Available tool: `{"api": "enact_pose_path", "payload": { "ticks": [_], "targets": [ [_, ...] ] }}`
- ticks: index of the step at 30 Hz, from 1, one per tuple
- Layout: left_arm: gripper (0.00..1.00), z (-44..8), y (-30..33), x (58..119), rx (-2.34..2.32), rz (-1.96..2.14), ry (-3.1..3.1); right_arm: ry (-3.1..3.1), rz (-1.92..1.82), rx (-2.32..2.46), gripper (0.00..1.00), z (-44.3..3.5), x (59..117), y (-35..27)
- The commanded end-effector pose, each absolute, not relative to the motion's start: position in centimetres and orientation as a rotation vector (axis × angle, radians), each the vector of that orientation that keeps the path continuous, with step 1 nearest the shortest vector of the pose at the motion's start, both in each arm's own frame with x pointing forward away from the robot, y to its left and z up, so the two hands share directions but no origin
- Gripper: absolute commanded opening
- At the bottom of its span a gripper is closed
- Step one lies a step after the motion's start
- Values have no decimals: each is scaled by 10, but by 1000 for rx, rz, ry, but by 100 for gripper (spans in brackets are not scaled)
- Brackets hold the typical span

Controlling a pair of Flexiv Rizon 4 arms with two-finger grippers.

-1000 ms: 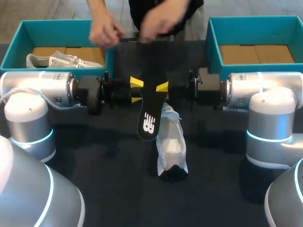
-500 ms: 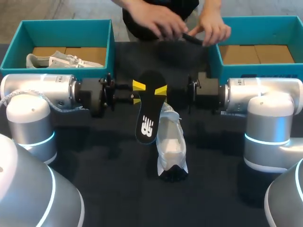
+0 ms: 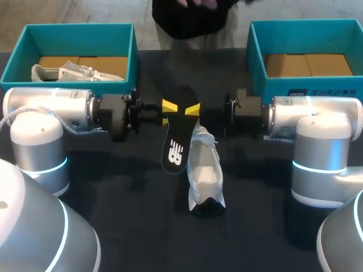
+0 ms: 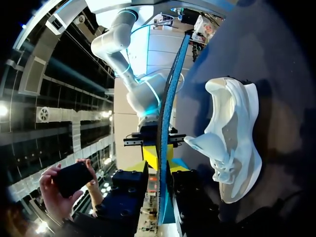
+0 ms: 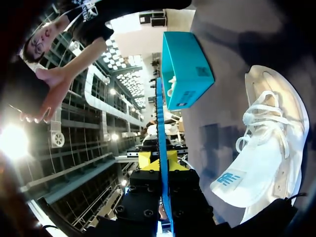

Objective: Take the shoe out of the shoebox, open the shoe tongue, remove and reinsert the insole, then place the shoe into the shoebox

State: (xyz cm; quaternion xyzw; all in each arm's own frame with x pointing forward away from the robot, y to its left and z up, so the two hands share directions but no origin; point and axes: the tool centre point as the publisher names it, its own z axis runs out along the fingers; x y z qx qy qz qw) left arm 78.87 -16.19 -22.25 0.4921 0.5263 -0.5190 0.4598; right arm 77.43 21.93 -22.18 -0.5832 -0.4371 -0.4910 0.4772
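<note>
A black insole (image 3: 176,144) hangs upright above the table's middle, seen edge-on as a blue strip (image 4: 165,113) (image 5: 160,113) in both wrist views. My right gripper (image 3: 194,109) (image 5: 160,177) is shut on its upper end from the right. My left gripper (image 3: 169,107) (image 4: 159,173) meets it from the left, its fingers narrowly astride the insole's edge with a small gap showing. The white shoe (image 3: 205,175) (image 4: 232,138) (image 5: 269,148) lies on the dark table just under the insole, heel toward the front edge.
A teal shoebox (image 3: 79,31) (image 5: 185,69) at the back left holds a second pale shoe (image 3: 62,72). A matching teal shoebox (image 3: 306,31) at the back right shows only its cardboard floor. Both arm bases stand at the front corners.
My left gripper has slid right to the insole and its fingers have narrowed around it. The insole's lower end swung slightly left. A person's hands drew back from the table's far edge.
</note>
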Motion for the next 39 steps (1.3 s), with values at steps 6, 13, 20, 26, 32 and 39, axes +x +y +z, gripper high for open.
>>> {"api": "enact_pose_path", "payload": {
  "ticks": [6,13,20,26,32,39],
  "targets": [
    [13,-225,-165,791,1211,-1271,1304,-1069,-1201,-1425,0,-222,773,222],
    [13,-228,-168,793,1209,-1270,1314,-1068,-1199,-1424,0,-222,773,222],
    [0,-231,-171,794,1214,-1262,1327,-1066,-1198,-1420,0,-223,772,224],
    [0,-232,-170,795,1211,-1251,1332,-1066,-1196,-1422,0,-222,772,225],
    [0,-233,-170,795,1210,-1251,1336,-1064,-1188,-1425,0,-222,772,225],
    [0,-228,-169,791,1208,-1261,1338,-1055,-1184,-1448,100,-220,771,218]
  ]
}}
